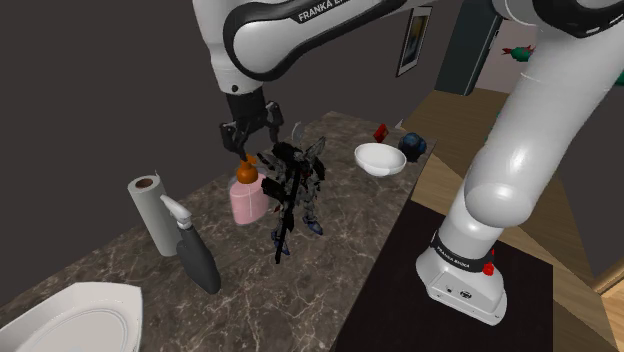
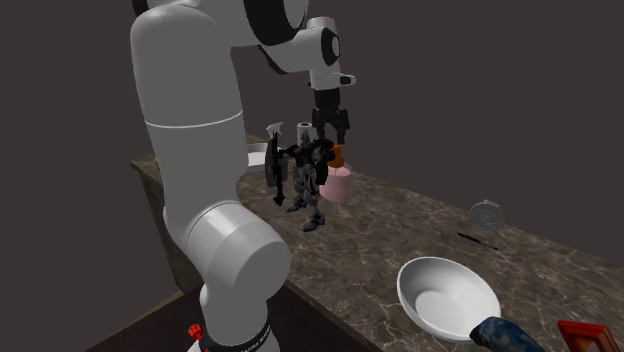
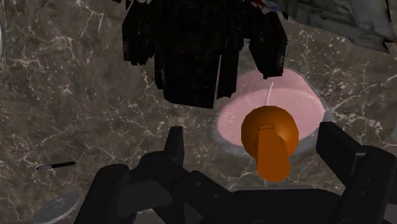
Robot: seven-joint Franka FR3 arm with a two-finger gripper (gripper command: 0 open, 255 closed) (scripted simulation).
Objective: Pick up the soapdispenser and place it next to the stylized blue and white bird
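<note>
The soap dispenser is a pink bottle with an orange pump, standing upright on the dark marble counter. My gripper hangs just above the pump, open. In the wrist view the orange pump lies between the spread fingertips without touching them, above the pink body. A dark winged figure with bluish feet stands right beside the bottle, on the side toward the stand; it partly hides the bottle in the second exterior view. I cannot tell whether this figure is the bird.
A paper towel roll and a dark spray bottle stand to the shoulder view's left of the bottle. A white basin sits at the lower left. A white bowl, a red item and a blue object sit farther along the counter.
</note>
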